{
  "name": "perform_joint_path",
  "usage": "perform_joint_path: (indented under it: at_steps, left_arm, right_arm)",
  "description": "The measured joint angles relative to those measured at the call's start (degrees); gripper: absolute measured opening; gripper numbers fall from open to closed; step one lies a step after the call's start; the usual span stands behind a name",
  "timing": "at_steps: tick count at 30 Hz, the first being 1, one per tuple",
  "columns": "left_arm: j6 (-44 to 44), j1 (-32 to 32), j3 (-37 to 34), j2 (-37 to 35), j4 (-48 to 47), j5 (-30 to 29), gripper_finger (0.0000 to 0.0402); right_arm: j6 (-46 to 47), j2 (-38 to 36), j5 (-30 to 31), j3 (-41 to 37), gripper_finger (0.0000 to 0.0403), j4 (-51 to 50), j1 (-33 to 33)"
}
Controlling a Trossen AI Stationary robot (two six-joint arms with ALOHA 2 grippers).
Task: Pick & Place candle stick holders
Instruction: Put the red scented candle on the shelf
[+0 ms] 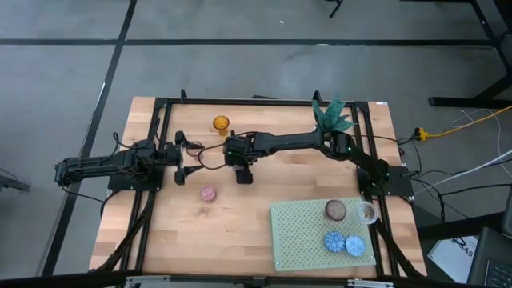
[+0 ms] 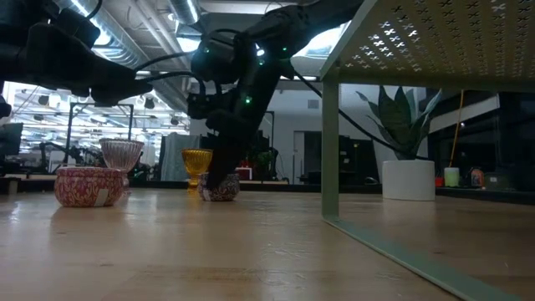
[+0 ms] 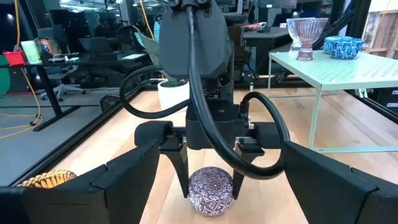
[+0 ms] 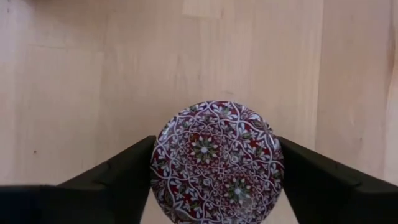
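Straddling a patterned red-and-white holder (image 4: 217, 163) near the table's (image 1: 160, 232) centre, the right gripper (image 4: 217, 177) has its fingers touching or nearly touching both sides, evidently closing for a lift; whether it pinches yet cannot be told. The left gripper (image 3: 214, 186) waits just beside, fingers spread. An amber holder (image 1: 221, 123) stands near the far edge, a pink one (image 1: 208, 193) mid-table, and four sit on the raised green stand (image 1: 296, 236) at the near right corner, presumably the destination.
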Motion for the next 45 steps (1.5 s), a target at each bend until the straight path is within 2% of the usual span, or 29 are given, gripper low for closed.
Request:
perform_joint_path:
  at_steps: [10,19,35,45]
  left_arm:
    - [0.0,0.0,0.0,0.0,0.0,0.0,0.0334]
    - [0.0,0.0,0.0,0.0,0.0,0.0,0.0334]
    - [0.0,0.0,0.0,0.0,0.0,-0.1,0.0334]
    - [0.0,0.0,0.0,0.0,0.0,-0.1,0.0334]
  right_arm:
    - [0.0,-0.7,0.2,0.0,0.0288,-2.7,0.1]
    - [0.6,-5.3,0.2,0.0,0.0288,-7.6,0.1]
    - [7.7,-18.0,0.2,0.0,0.0288,-18.6,0.4]
    - [11.7,-26.4,0.2,0.0,0.0288,-24.9,5.7]
